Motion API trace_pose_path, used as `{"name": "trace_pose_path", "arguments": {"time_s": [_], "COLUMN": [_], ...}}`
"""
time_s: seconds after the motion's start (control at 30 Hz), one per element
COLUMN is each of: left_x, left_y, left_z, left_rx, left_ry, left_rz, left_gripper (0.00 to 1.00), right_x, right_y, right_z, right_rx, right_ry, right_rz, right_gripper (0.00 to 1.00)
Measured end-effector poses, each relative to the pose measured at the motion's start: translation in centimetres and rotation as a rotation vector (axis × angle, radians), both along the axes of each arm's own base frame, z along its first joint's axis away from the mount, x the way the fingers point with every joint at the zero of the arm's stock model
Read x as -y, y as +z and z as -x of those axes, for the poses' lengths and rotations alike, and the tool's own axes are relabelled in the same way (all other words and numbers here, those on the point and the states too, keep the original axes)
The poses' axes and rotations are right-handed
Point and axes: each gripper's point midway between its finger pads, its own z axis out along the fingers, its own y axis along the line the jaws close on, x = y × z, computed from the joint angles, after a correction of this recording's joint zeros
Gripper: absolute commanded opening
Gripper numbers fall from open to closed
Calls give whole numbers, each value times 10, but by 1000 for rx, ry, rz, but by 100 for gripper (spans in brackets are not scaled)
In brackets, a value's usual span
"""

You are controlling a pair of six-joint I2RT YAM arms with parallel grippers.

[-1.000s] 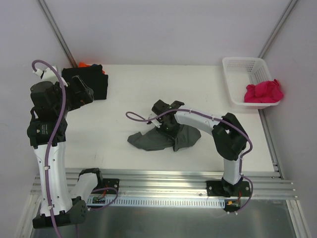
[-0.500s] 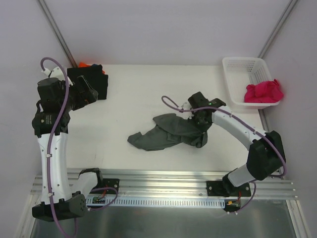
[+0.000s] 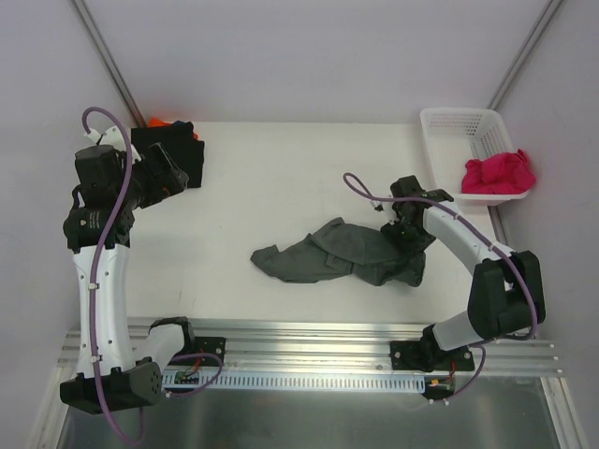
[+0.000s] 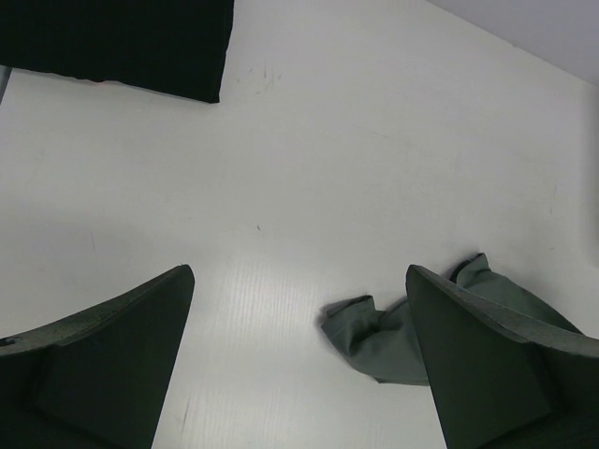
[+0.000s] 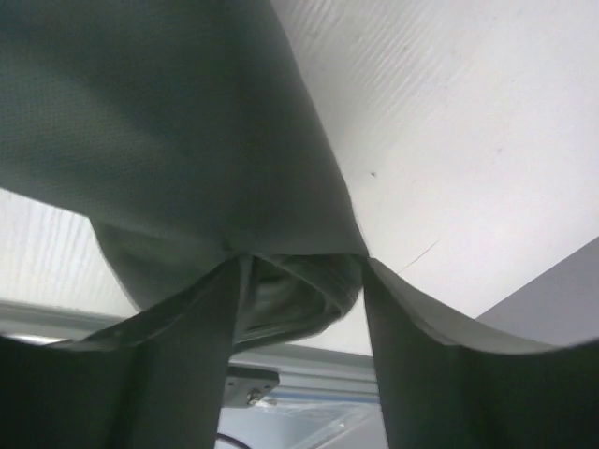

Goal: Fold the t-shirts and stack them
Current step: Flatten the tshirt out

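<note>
White tabletop (image 3: 281,178) under pale walls carries the whole job. Right pincer (image 5: 299,271) first: a thick fold of the dark grey shirt (image 3: 337,254) sits between its fingers (image 5: 140,374), which stand partly apart. Whether they bite the cloth or only cradle it I cannot tell. That pincer is near the basket (image 3: 433,154), just off its near corner, and the shirt trails away from the basket in a long crumpled bunch. A pink shirt (image 3: 498,174) lies heaped inside the basket. Well apart from the basket, across the table, the left pincer (image 4: 299,271) is spread wide and holds nothing, beside the folded black shirt (image 3: 187,140), with a scrap of orange cloth (image 3: 159,121) showing behind it.

The step looks like spreading the grey shirt flat before folding. To do it well, I would take a sure hold on one edge only, not on a doubled wad. I would keep the cloth low and draw it taut away from its free end. The idle pincer should come over to pin or take that end.

Only the overhead view shows the shirt's full, twisted outline and the basket. Only the right wrist view shows the fold lodged between the fingers. The left wrist view alone shows the shirt's curled tail end close up, with bare table between it and the black shirt
</note>
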Motion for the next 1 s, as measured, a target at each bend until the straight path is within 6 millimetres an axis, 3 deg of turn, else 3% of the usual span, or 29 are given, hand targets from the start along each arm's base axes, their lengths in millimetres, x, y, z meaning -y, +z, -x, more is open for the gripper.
{"name": "trace_pose_path", "arguments": {"time_s": [0.03,0.17,0.3,0.4,0.53,0.6,0.77,0.87,1.0], "left_x": [0,0,0,0,0,-2,-7,-12,-18], "left_y": [0,-1,-8,-16,-16,-15,-13,-13,-11], "left_z": [0,0,1,2,3,3,4,5,6], "left_rx": [0,-1,-18,-38,-35,-32,-27,-23,-18], "left_ry": [0,0,-1,0,3,8,26,47,66], "left_rz": [0,0,4,7,6,5,5,4,3], "left_gripper": [98,99,99,99,99,99,99,99,99], "right_x": [0,-14,-63,-113,-164,-181,-197,-206,-222], "right_y": [1,22,65,80,61,39,-2,-10,-6], "right_z": [-1,-21,-60,-75,-72,-67,-68,-73,-83], "right_rx": [5,69,223,277,218,151,36,14,31], "right_ry": [-2,0,91,202,319,353,362,360,366], "right_rz": [0,-30,-100,-150,-181,-181,-159,-168,-196], "right_gripper": [74,70,62,53,47,46,46,45,45]}}
